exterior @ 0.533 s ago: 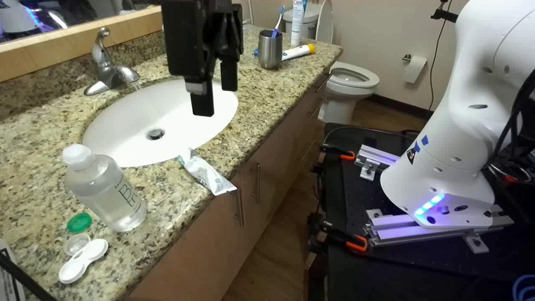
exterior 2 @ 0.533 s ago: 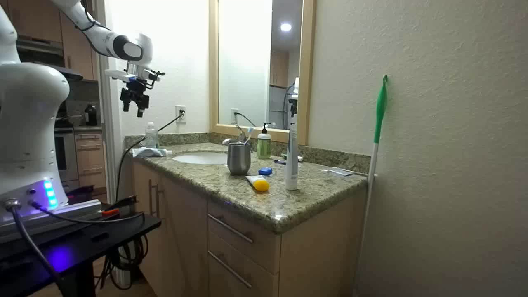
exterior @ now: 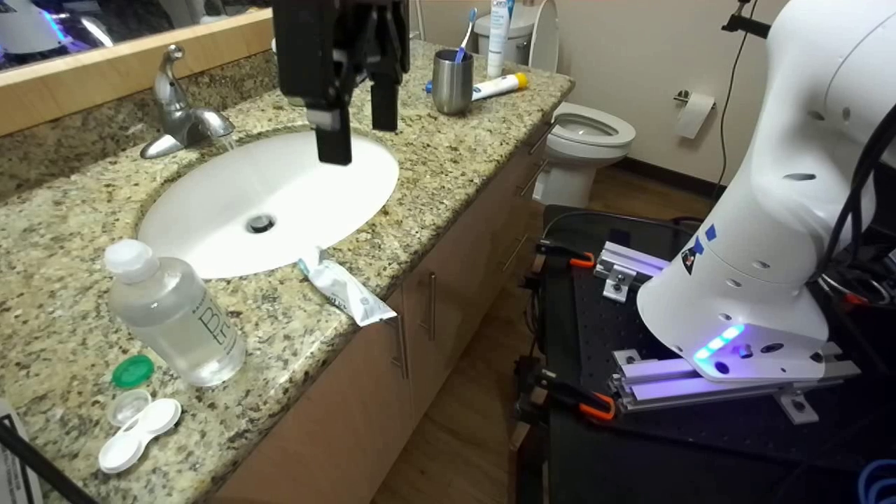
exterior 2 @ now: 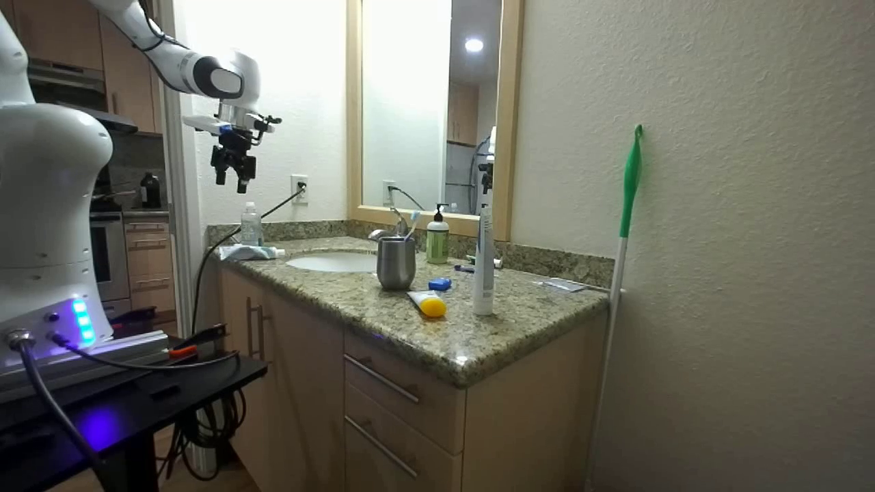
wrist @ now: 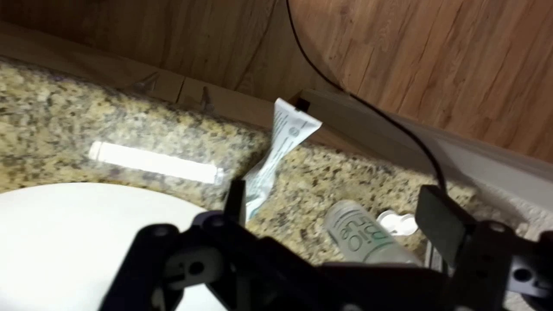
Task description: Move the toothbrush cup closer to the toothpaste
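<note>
The toothbrush cup (exterior: 452, 87) is a grey metallic tumbler with a toothbrush standing in it. It is upright on the far part of the counter, and also shows in an exterior view (exterior 2: 396, 265); it is out of the wrist view. The toothpaste (exterior: 346, 290), a crumpled flat white tube, lies at the counter's front edge by the sink. It also shows in an exterior view (exterior 2: 249, 253) and in the wrist view (wrist: 276, 155); no red marking shows. My gripper (exterior 2: 232, 183) is open and empty, high above the counter; its fingers are wide apart in the wrist view (wrist: 335, 194).
A clear bottle (exterior: 178, 322) and a white lens case (exterior: 140, 434) stand near the toothpaste. The sink (exterior: 266, 203) lies between toothpaste and cup. A yellow-capped tube (exterior 2: 429, 303), a blue item (exterior 2: 439, 283) and a tall white tube (exterior 2: 483, 266) are around the cup.
My gripper has moved slightly toward the cup side, to the right, in an exterior view. It stays open. The cup and toothpaste have not moved.
</note>
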You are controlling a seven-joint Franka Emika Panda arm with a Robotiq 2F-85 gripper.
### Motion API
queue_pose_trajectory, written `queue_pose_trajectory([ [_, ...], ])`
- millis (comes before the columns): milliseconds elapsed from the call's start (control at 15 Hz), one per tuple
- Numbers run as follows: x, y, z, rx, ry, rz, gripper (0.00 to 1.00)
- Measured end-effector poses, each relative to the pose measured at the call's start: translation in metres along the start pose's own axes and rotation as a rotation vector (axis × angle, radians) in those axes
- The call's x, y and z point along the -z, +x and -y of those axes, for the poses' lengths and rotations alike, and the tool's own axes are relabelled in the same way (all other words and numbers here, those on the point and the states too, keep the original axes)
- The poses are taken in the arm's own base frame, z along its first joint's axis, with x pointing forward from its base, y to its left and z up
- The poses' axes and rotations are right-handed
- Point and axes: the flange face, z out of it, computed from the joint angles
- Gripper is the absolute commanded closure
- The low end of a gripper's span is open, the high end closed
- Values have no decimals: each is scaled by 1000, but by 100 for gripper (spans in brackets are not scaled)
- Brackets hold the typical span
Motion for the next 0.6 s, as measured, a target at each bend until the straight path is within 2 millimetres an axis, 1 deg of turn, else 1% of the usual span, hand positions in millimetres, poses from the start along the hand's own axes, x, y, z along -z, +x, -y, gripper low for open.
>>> queue_pose_trajectory([
  [67,8,4,-21,-48,-9,-25,0],
  [133,20,5,-49,-100,-17,-53,0],
  [267,47,-1,-104,-210,-21,-111,0],
  [400,71,-19,-157,-305,-23,-157,0],
  [467,78,-32,-180,-337,-16,-157,0],
  [600,83,-62,-221,-388,-21,-128,0],
])
